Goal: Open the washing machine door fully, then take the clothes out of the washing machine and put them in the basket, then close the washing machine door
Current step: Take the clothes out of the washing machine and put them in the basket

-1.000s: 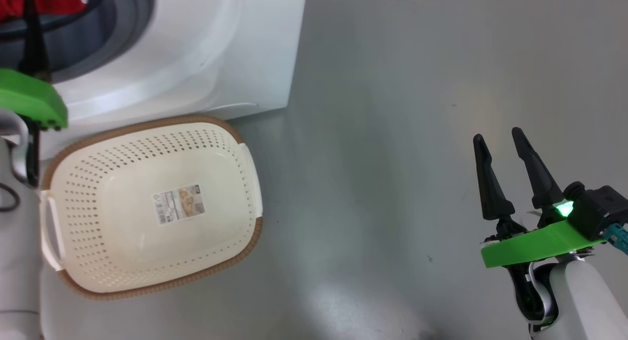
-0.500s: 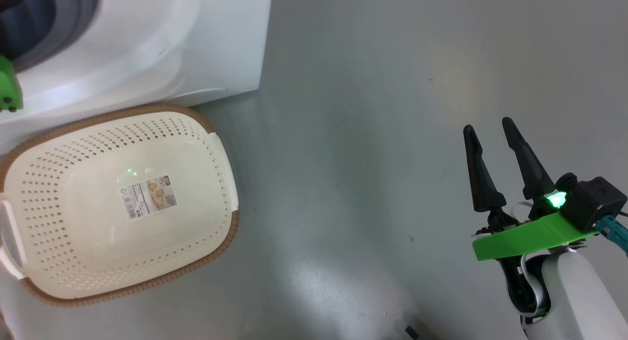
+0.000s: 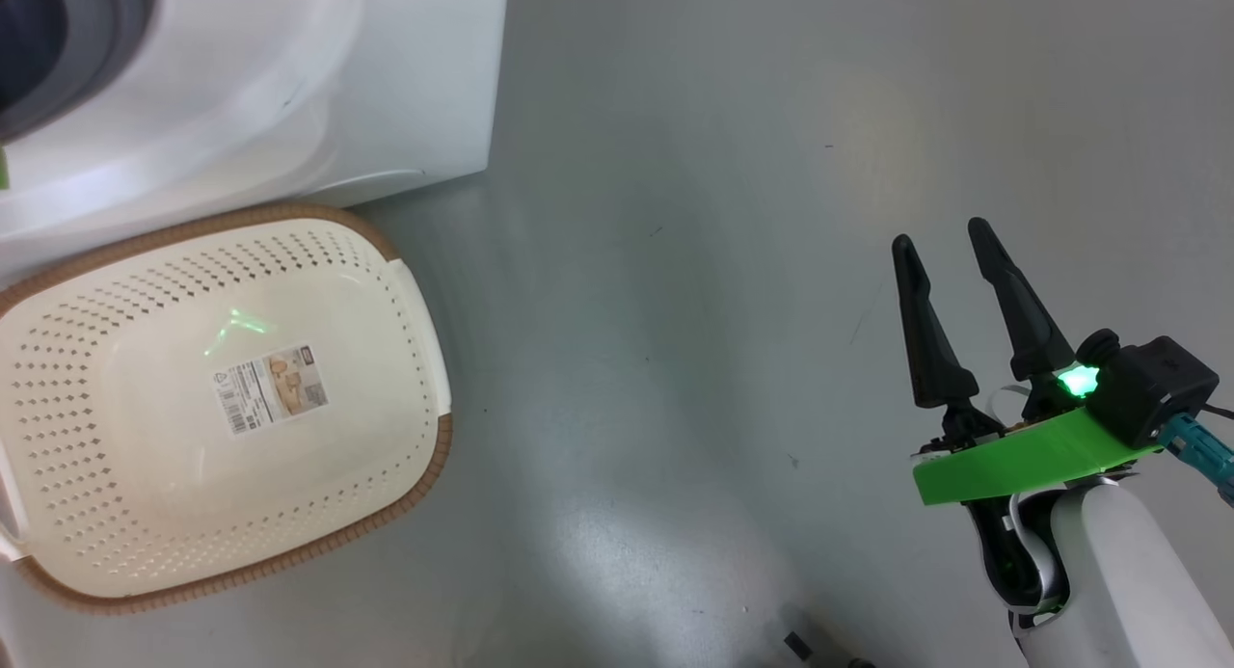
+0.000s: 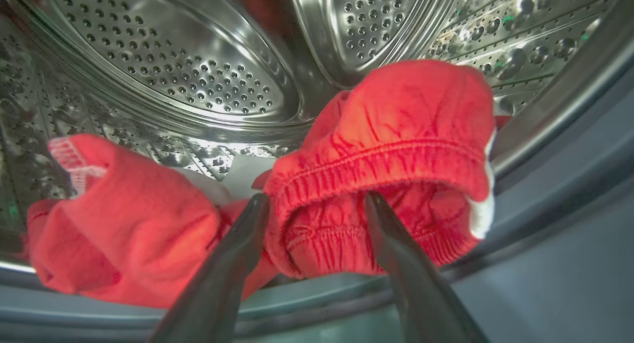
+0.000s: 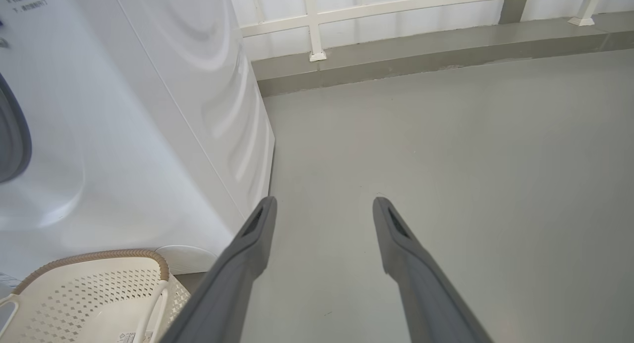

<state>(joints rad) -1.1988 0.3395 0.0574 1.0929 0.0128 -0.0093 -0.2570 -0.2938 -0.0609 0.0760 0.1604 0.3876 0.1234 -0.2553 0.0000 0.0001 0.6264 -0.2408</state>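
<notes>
Two crumpled bunches of bright red, white-edged fabric clothes [image 4: 391,135] lie in one perforated steel drum [image 4: 188,71]; left gripper [image 4: 314,199] spread astride one bunch, right gripper [image 3: 940,234] spread above grey floor [image 3: 675,263].

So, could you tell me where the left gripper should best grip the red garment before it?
Probably the red garment by its gathered hem, straight in from the drum opening: that thick fold bulges toward the left gripper, between its open fingers.
</notes>
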